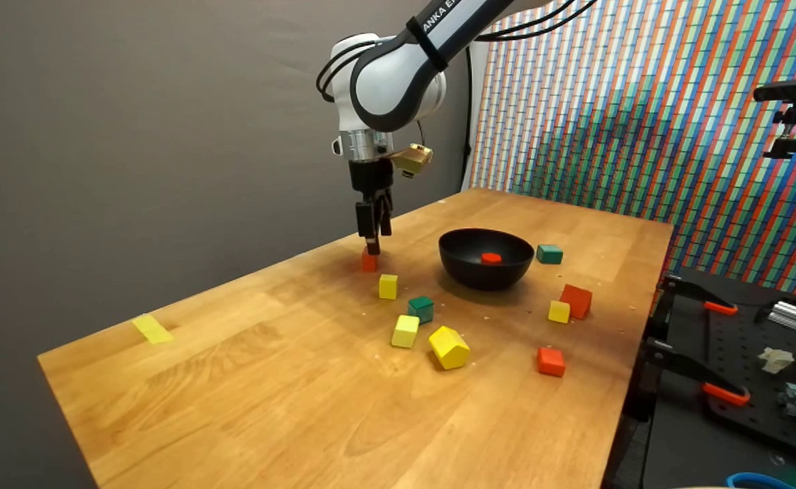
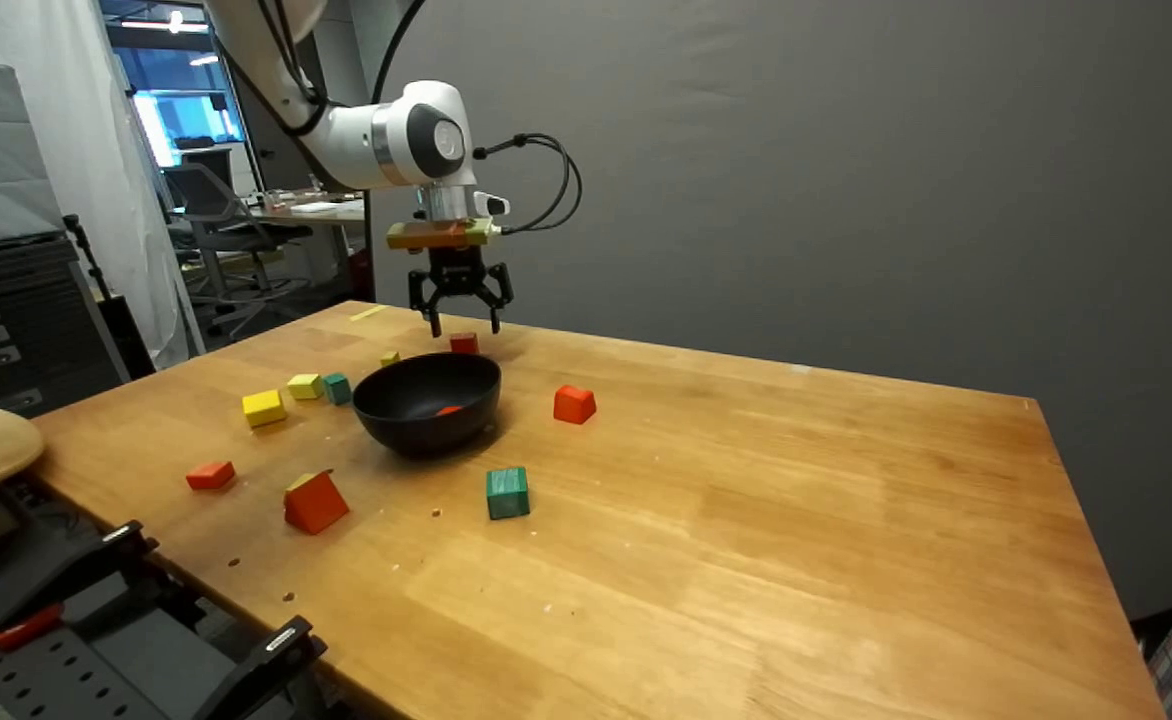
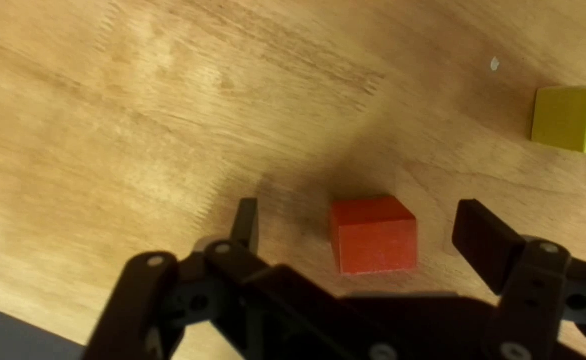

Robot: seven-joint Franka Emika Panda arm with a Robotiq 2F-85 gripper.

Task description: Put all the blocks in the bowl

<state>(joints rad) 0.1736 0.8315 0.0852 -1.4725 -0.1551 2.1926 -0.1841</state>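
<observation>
A grey wall is rising behind the black bowl in an exterior view, while the wooden tabletop is spreading out all around it; the bowl is sitting upright, a red block lying inside; to the bowl's left in an exterior view, the robot arm is hanging, its jaws standing wide apart just above a second red block; in the wrist view that block is showing between the fingers, bare wood appearing on either side of it; left of the bowl and nearer the camera in an exterior view, a yellow block, a green block, a pale yellow block and a five-sided yellow block are resting, the green and pale yellow ones sitting close together; right of the bowl and nearer the camera, a large red block is sitting with a small yellow block close beside it, though I cannot tell whether they are touching, and a fourth red block is lying even nearer; just right of the bowl, a second green block is resting; in an exterior view, a fifth red block is lying to the bowl's right; well left of the bowl, a flat yellow strip is lying; well right of the bowl, black clamps are showing.
</observation>
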